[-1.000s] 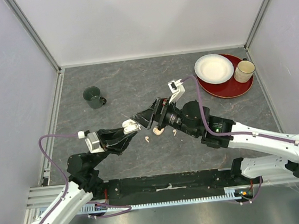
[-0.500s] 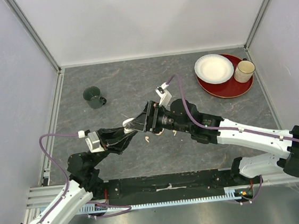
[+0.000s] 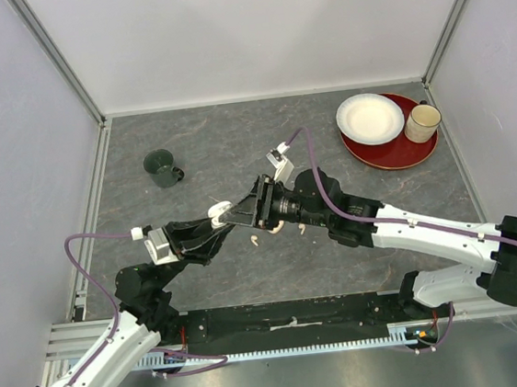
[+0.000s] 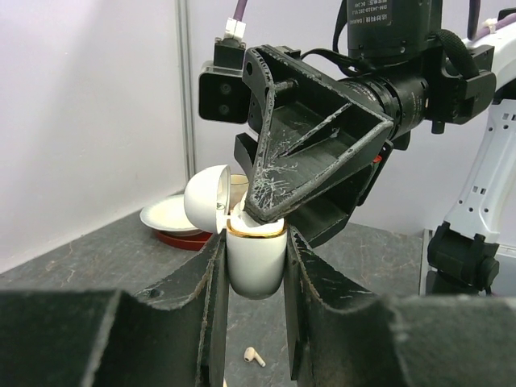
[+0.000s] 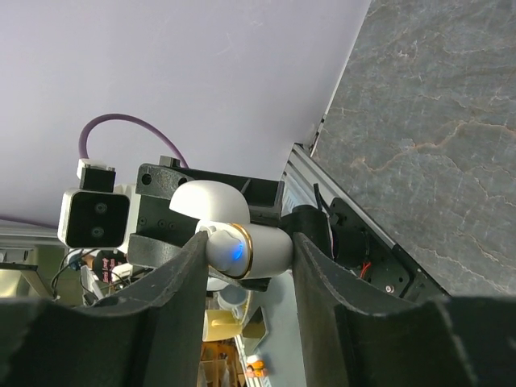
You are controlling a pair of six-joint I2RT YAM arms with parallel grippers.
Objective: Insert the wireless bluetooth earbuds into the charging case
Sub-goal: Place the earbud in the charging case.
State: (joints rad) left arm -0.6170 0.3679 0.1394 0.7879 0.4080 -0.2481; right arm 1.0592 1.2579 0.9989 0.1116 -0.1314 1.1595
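The white charging case [image 4: 256, 266] has a gold rim and its lid [image 4: 205, 197] hangs open. My left gripper [image 4: 254, 254] is shut on its sides and holds it above the table. My right gripper [image 5: 246, 242] has its jaws partly closed on either side of the case [image 5: 258, 251]. One of its fingertips [image 4: 260, 211] rests on the case's open mouth, and the other is against the underside of the case. From above, both grippers meet at the case [image 3: 223, 213]. Three pale earbuds [image 3: 257, 240] [image 3: 279, 228] [image 3: 301, 230] lie on the table under the right arm; one earbud [image 4: 254, 355] shows below the case.
A dark green mug [image 3: 161, 167] stands at the left. A red tray [image 3: 401, 154] at the back right carries a white plate [image 3: 369, 119] and a beige cup [image 3: 422, 123]. White walls enclose the table on three sides.
My right arm has shifted a little at the case, and its jaws have narrowed around it. The left gripper has held the case almost still.
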